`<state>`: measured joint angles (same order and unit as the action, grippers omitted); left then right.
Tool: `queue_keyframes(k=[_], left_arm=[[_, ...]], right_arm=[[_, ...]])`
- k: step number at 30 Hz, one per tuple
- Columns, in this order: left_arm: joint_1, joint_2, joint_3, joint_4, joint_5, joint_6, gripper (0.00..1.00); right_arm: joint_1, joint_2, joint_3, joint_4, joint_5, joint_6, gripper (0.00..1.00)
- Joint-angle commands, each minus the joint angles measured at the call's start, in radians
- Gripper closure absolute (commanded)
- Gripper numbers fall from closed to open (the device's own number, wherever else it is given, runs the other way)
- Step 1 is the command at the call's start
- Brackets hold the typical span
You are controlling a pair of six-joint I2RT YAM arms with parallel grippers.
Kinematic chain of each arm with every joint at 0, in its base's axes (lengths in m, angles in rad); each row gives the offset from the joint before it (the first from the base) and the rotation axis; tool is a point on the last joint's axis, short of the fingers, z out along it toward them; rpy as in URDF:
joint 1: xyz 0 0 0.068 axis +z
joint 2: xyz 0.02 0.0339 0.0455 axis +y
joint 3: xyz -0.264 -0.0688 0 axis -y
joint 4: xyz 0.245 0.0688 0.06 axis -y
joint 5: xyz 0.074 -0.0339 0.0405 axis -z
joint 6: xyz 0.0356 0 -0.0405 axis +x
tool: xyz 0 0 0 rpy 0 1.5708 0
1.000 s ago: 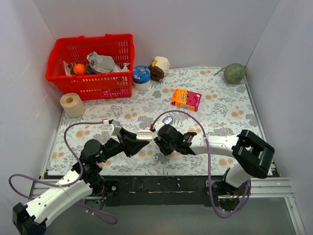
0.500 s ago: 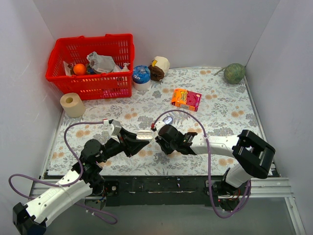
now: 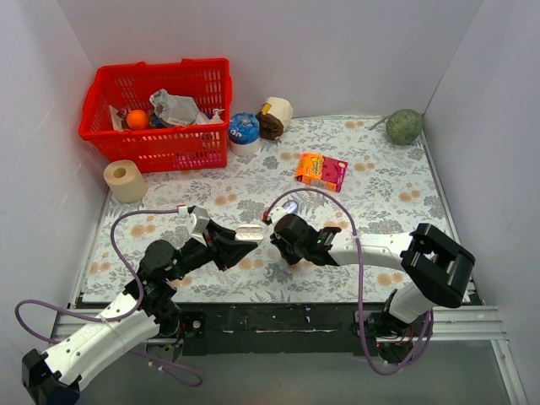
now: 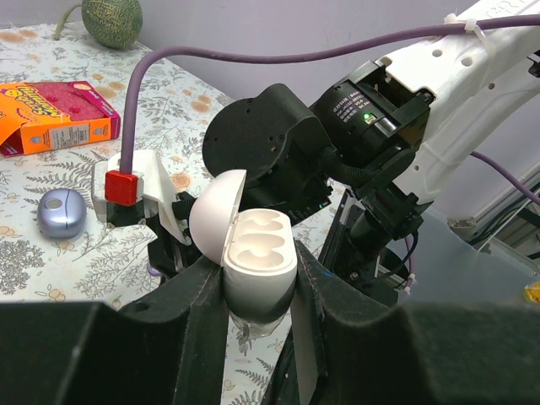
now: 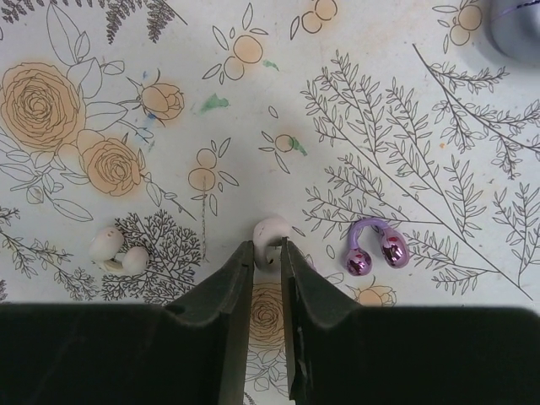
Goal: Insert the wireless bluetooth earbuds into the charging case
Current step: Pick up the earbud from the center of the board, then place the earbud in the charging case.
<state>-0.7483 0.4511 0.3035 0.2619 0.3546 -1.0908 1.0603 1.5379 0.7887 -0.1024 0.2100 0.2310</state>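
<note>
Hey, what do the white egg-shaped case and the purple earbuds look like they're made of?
White egg-shaped charging case: likely hard plastic, smooth satin finish, soft even highlights on its lid. Purple earbuds: probably plastic with glossy, metallic-looking coating; bright pinpoint glints show.

charging case (image 4: 253, 261): white, open | white earbuds (image 5: 272, 232), purple earbud (image 5: 375, 249): loose

A red basket (image 3: 160, 145) stands at the far left of a flowered tablecloth (image 3: 396, 181), holding an orange ball (image 3: 137, 119) and a crumpled grey bag (image 3: 173, 107). A paper roll (image 3: 125, 180) stands just in front of it, a blue-lidded tub (image 3: 244, 131) beside it. An orange box (image 3: 321, 170) lies mid-table and a green melon (image 3: 404, 126) sits in the far right corner.
</note>
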Motion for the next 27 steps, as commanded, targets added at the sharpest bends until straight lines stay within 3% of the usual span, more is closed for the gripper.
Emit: queue_keyframes(k=[1,5,12,17,21,27], left_arm=[[0.000,0.000,0.020,0.005,-0.002,-0.001,1.00],[0.000,0.000,0.022,0.005,-0.002,-0.001,1.00],[0.000,-0.006,0.039,-0.013,-0.006,0.019,1.00],[0.001,0.035,0.046,0.039,0.072,0.049,1.00],[0.001,0.119,0.055,0.140,0.216,0.083,1.00],[0.001,0.313,0.149,0.215,0.483,0.126,1.00]], right_arm=[[-0.005,-0.025,-0.009,0.003,0.025,-0.002,0.77],[-0.006,-0.054,-0.014,-0.002,0.045,-0.002,0.97],[-0.006,-0.347,0.092,-0.210,0.043,-0.045,0.99],[-0.006,-0.510,0.252,-0.393,-0.263,-0.206,0.99],[-0.005,-0.610,0.354,-0.514,-0.524,-0.283,0.99],[-0.005,-0.654,0.370,-0.597,-0.662,-0.328,0.99]])
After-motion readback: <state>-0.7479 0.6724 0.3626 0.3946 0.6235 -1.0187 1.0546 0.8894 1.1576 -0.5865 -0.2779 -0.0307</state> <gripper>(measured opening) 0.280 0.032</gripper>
